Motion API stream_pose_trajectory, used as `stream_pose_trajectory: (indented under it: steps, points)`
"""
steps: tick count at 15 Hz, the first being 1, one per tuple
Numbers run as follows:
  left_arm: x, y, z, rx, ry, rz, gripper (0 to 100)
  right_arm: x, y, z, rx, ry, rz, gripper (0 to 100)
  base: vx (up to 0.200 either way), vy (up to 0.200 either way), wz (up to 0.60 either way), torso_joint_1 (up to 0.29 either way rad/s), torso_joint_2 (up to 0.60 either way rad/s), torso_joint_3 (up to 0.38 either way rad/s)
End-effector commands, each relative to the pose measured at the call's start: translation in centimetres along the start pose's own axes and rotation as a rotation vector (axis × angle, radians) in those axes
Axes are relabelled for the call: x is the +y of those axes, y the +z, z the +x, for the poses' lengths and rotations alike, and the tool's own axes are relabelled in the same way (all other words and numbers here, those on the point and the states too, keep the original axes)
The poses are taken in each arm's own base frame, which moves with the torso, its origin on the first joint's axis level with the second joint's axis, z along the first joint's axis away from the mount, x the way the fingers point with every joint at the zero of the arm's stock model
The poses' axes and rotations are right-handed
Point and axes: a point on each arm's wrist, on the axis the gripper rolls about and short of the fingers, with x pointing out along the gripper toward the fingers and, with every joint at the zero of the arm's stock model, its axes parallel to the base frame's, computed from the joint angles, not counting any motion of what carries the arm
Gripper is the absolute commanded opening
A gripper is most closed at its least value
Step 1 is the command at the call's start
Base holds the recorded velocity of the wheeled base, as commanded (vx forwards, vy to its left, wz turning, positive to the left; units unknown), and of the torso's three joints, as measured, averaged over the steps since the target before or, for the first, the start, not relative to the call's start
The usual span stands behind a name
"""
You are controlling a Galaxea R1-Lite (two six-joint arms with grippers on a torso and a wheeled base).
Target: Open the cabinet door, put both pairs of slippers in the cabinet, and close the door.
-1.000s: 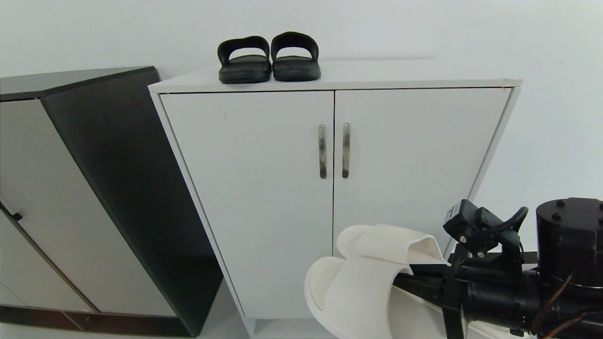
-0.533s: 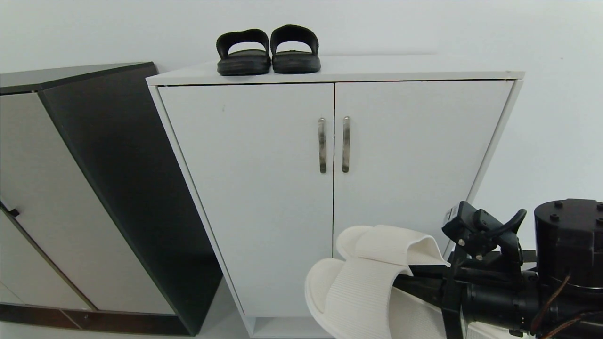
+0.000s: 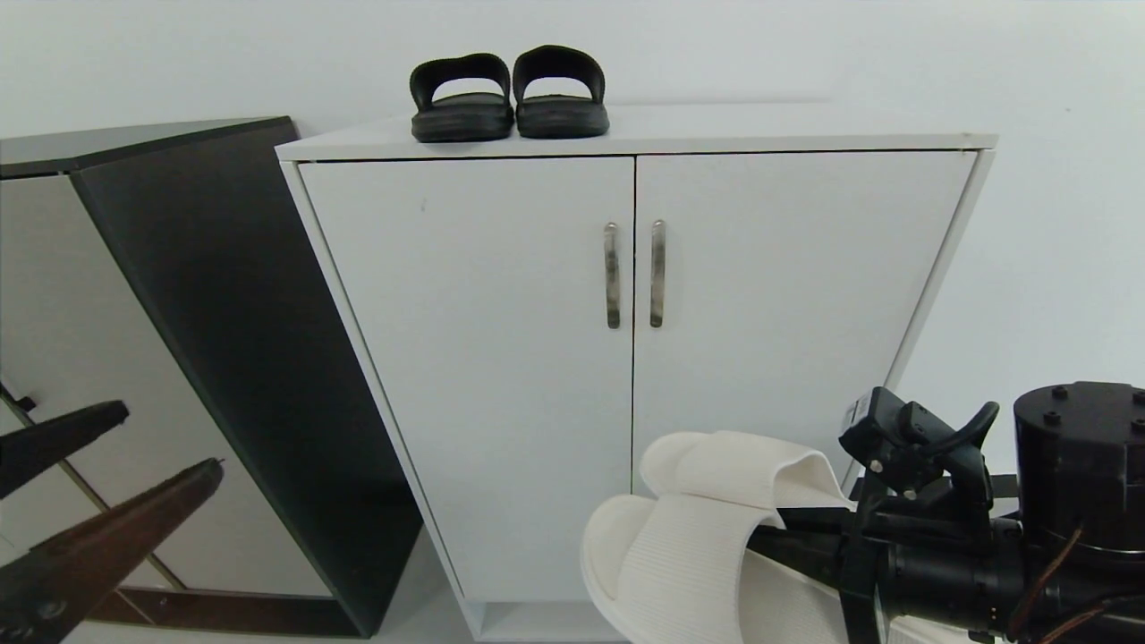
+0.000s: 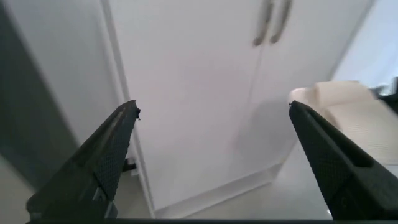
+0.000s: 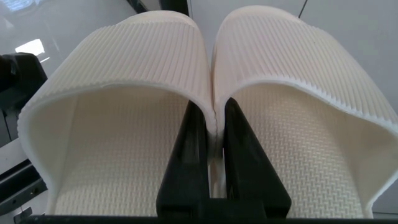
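Right gripper (image 5: 214, 118) pinched tight on the white slippers (image 3: 707, 528): its two fingers squeeze the touching inner strap edges of both slippers together, so the pair hangs side by side off the claw. In the head view that load sits at 5 o'clock, in front of the lower part of the right door, toes pointing toward 10 o'clock.

Left gripper (image 3: 170, 436) at 8 o'clock in the head view, fingers spread wide, holding nothing, in front of the dark cabinet (image 3: 224, 313) and well apart from the white one. Its wrist view looks between the spread fingers at the lower left door, with the white pair off to one side.

Cabinet (image 3: 501, 358) white, two doors, both closed flush. Two upright metal handles (image 3: 612, 275) just beside each other at the centre seam, one on each door, nothing touching them.

Black slippers (image 3: 510, 94) at 12 o'clock, on the cabinet top above the left door, side by side and touching, at the front edge. Dark cabinet stands at 9 o'clock of the white cabinet, with a gap between them.
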Motion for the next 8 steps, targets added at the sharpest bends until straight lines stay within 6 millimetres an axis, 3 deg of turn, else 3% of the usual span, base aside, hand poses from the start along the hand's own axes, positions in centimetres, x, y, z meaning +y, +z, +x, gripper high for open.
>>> stream_pose_trajectory:
  steps: [1,5,8]
  points:
    - [-0.7,1.7,2.6,0.026,-0.117,-0.007,100,0.0,-0.1,0.1,0.005,0.002,0.001,0,0.0,0.0,0.0,0.0,0.0,0.0]
    - [-2.0,2.5,6.7,0.074,-0.244,-0.008,100,0.0,-0.2,0.3,0.011,0.006,0.005,0,0.0,0.0,0.0,0.0,0.0,0.0]
    - [-4.3,3.2,10.4,0.033,-0.346,-0.008,100,-0.1,-0.2,0.4,0.012,0.006,0.004,0,0.0,0.0,0.0,0.0,0.0,0.0]
